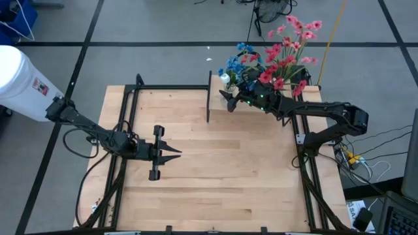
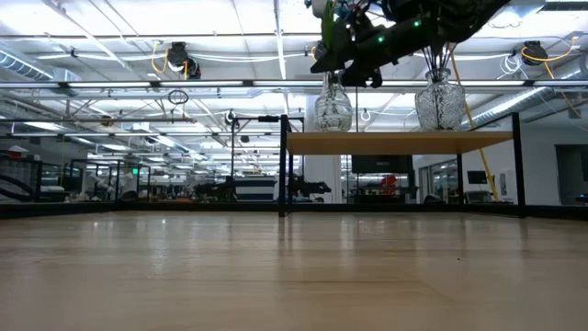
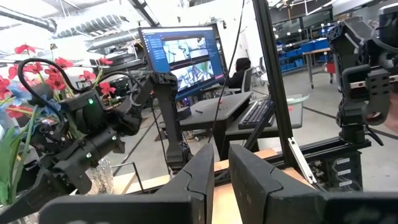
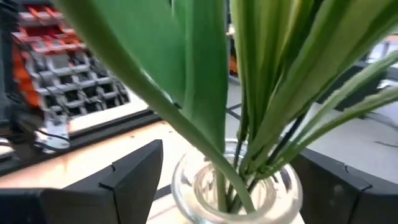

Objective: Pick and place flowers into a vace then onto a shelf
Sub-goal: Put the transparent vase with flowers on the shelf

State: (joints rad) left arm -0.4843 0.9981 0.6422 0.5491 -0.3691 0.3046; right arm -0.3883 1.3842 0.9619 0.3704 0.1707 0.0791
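Two glass vases stand on the raised shelf (image 2: 395,142) at the table's far right. The left vase (image 2: 333,108) holds blue flowers (image 1: 236,60) and a white bud (image 1: 225,78). The right vase (image 2: 439,106) holds red-pink sprays (image 1: 287,49). My right gripper (image 1: 227,98) is open at the left vase's neck (image 4: 236,193), level. Its fingers (image 4: 134,180) stand on either side of the glass, apart from it, with green stalks (image 4: 261,93) rising between them. My left gripper (image 1: 173,154) hovers over the table's left middle, its fingers almost together, holding nothing.
A thin dark open frame stands at the shelf's left end. Dark frame rails (image 1: 124,130) run along the table's sides. Bare wooden tabletop (image 1: 228,170) lies between the arms. Beyond the table are a monitor (image 3: 183,53), desks and a seated person (image 3: 239,68).
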